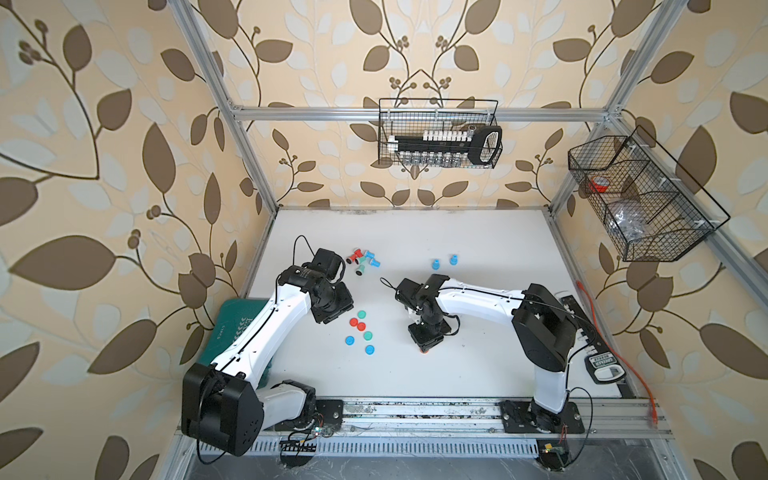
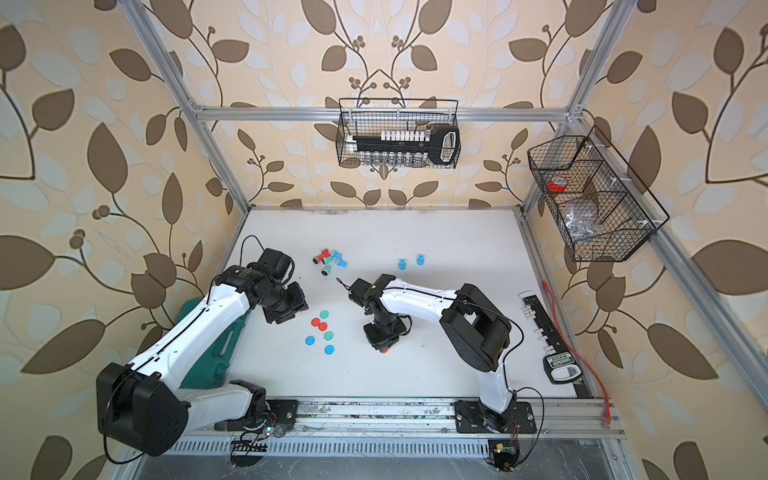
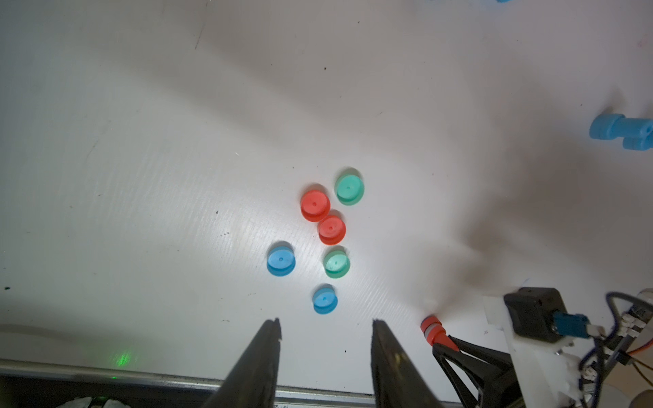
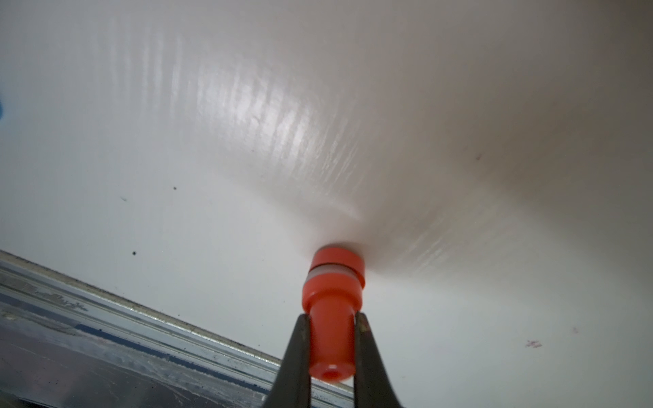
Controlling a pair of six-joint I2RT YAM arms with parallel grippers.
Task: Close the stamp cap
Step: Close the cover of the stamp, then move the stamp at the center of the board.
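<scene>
Right gripper (image 4: pixel 330 319) is pinching the red stamp (image 4: pixel 334 286) by its skinny stem, cap end down on the table (image 4: pixel 176 141) near the loose caps (image 3: pixel 330 229). Looks like light, hard, slick plastic, so the stem's the spot to hold; left gripper (image 3: pixel 327 323) hangs half-spread, empty.

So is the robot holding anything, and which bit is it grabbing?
Yes. The right gripper pinches the red stamp by its thin handle, wide end toward the table. The left gripper is open and holds nothing.

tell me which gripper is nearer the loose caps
Left. The left gripper hangs open right beside the caps; the right gripper stands farther off, shut on a red stamp.
</scene>
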